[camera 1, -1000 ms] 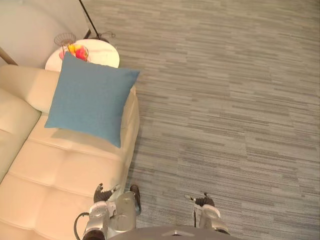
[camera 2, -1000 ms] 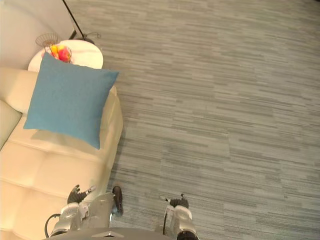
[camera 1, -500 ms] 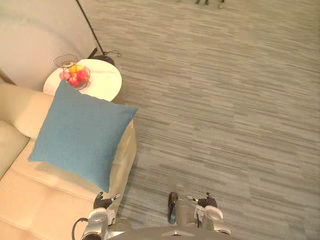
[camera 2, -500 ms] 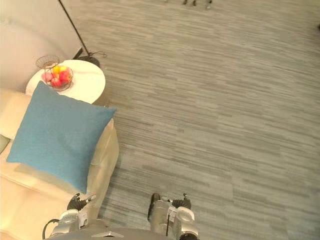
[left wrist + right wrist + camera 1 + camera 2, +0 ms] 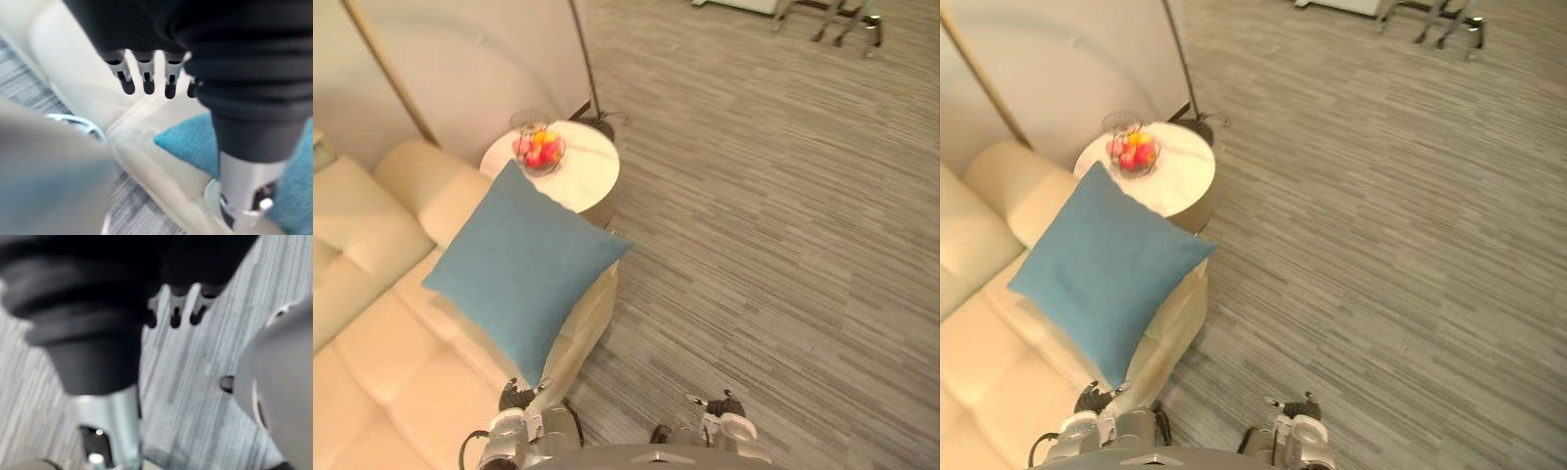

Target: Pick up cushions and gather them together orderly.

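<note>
- The blue square fabric cushion lies on the cream leather sofa, at the end of it. It leans tilted against the armrest, and one corner points toward the side table.
- The round white table stands just beside the sofa end and carries a wire bowl of red and yellow fruit.
- The left hand hangs low by the front edge of the sofa, near the closest corner of the cushion. Its fingers are straight and released, grasping nothing.
- The right hand hangs over the grey striped carpet floor. Its fingers are also released and empty.
</note>
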Controlling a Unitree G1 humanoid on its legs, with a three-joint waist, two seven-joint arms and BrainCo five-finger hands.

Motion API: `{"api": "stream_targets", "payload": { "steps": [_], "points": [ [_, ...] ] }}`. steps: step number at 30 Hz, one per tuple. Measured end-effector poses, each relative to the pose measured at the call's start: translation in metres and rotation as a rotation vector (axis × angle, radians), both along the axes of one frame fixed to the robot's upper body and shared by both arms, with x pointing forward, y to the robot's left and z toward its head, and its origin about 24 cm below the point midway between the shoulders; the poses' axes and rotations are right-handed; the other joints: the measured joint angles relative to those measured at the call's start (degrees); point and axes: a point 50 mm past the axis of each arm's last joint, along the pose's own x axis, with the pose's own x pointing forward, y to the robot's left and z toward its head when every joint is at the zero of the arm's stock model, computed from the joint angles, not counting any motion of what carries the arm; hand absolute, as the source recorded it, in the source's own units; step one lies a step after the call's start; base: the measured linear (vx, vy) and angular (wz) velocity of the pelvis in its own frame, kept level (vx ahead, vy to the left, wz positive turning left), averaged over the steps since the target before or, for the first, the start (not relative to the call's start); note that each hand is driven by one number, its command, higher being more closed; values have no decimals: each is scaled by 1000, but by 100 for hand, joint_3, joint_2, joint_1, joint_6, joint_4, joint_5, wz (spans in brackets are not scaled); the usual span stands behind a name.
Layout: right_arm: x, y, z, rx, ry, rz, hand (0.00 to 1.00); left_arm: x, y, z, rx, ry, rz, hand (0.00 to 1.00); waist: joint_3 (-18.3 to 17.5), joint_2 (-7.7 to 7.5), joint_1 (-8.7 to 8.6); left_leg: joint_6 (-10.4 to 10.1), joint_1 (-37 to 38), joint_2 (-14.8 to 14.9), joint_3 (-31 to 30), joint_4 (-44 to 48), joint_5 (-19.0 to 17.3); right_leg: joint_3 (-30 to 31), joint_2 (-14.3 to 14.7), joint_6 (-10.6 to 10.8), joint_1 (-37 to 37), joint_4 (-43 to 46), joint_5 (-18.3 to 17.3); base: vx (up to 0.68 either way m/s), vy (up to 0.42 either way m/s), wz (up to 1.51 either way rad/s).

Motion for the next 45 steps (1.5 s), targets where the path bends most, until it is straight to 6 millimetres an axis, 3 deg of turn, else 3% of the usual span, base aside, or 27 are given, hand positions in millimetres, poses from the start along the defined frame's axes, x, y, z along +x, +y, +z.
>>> {"api": "stream_targets", "payload": {
  "steps": [3,5,6,7,9,11,14,15,16,17,18,20,22,24,25,27,29,32,38,42,45],
  "points": [
    [-3,-1,-1,-1,9,8,0,-5,-1,-3,-7,24,4,0,-1,42,-17,72,345,-292,-233,-295,36,-31,-281,37,159,457,-18,101,100,51],
    [-1,-2,0,0,0,22,0,-7,2,-3,-3,30,6,0,11,44,-76,169,453,-400,-550,-327,-85,19,-584,85,-113,1694,0,40,108,98],
    [1,-1,1,-5,-9,48,0,-8,5,-3,2,31,1,0,51,-40,-153,200,594,-561,-956,-314,-159,329,-856,254,-462,2900,311,94,36,121],
    [-1,0,1,-5,-5,57,0,-9,7,-3,8,33,0,0,43,-69,-166,204,660,-585,-1093,-302,-171,485,-855,223,-572,3151,412,149,-9,164],
    [-1,4,1,-5,-9,91,0,-10,13,-3,14,33,28,0,-7,-152,-129,241,701,-589,-1522,-268,-173,969,-600,192,-785,3519,-24,121,-86,121],
    [-3,5,1,-2,-8,86,0,-10,12,-2,7,28,47,0,-8,-139,-141,241,740,-612,-1928,-291,-178,1292,-300,151,-918,3029,-390,89,-116,98],
    [-3,5,0,4,-9,75,0,-11,11,-3,-7,27,81,0,-14,-120,-201,60,654,-614,-2730,-296,-260,2270,341,70,-991,1434,-508,145,-314,130],
    [-5,3,0,6,-3,61,0,-12,11,-3,-7,28,86,0,-26,-160,-250,-66,578,-692,-3014,-230,-326,2583,408,99,-853,876,-434,126,-360,131],
    [-8,3,-1,8,4,54,0,-13,13,-3,-5,30,93,0,-28,-193,-268,-112,571,-753,-3174,-206,-352,2596,381,148,-827,783,-199,157,-390,142],
    [-13,-6,-2,-1,14,23,0,-18,6,-6,-27,47,108,0,-89,-140,-259,-206,576,-718,-3483,-202,-376,2249,391,45,-767,912,-317,216,-347,125],
    [-17,-15,-1,-21,23,-4,0,-18,1,-7,-43,44,125,0,-185,58,-214,-264,566,-586,-3597,-255,-339,1968,412,-14,-770,947,-404,225,-309,122],
    [-15,-20,-1,-31,24,-8,0,-24,-5,-9,-64,57,155,0,-183,278,-238,-363,540,-393,-3570,-379,-277,1590,488,-137,-646,929,-439,206,-231,79],
    [-15,-19,-1,-28,24,-7,0,-25,-6,-9,-63,61,170,0,-195,298,-224,-579,515,-184,-3510,-462,-144,1244,597,-188,-424,766,-422,246,-236,71],
    [-13,-14,-1,-16,19,-8,0,-22,-4,-8,-57,46,168,0,-180,259,-223,-642,499,-59,-3094,-416,-53,1009,639,-236,-141,548,-392,156,-136,59],
    [-13,-14,-1,-14,18,-8,0,-22,-4,-8,-57,47,168,0,-185,243,-227,-630,478,-29,-2944,-410,-38,958,638,-254,-93,504,-380,55,-47,45],
    [-7,-8,0,-1,-2,-14,0,-22,-1,-7,-45,48,156,0,-237,150,-239,-509,434,125,-1800,-457,87,843,582,-302,-9,303,-321,59,-11,30],
    [-4,-6,0,7,-10,-21,0,-20,0,-7,-30,50,119,0,-224,108,-252,-430,465,135,-1246,-626,294,851,549,-266,59,61,-142,23,42,5],
    [-10,-3,-3,23,15,-31,0,-19,0,-7,-18,56,71,0,-247,76,-278,-364,660,59,-1140,-1112,574,945,569,-213,190,-370,151,-19,54,-6],
    [-28,-22,-7,-8,76,-124,0,-23,13,-8,27,95,16,0,-281,-109,-418,-326,1134,-110,-1005,-2299,1232,1175,567,-180,230,-756,429,-104,39,-6],
    [-34,-47,-2,-77,90,-144,0,-21,23,-6,55,92,6,0,-295,-145,-430,-262,1095,-140,-788,-2320,1248,1419,566,-116,140,-831,478,-216,46,-26],
    [-18,-77,19,-192,0,-146,0,-20,35,-3,89,89,5,0,-296,-96,-565,-261,1004,-159,-659,-2321,1242,1682,610,-67,104,-1053,503,-121,47,-20]
  ]
}}
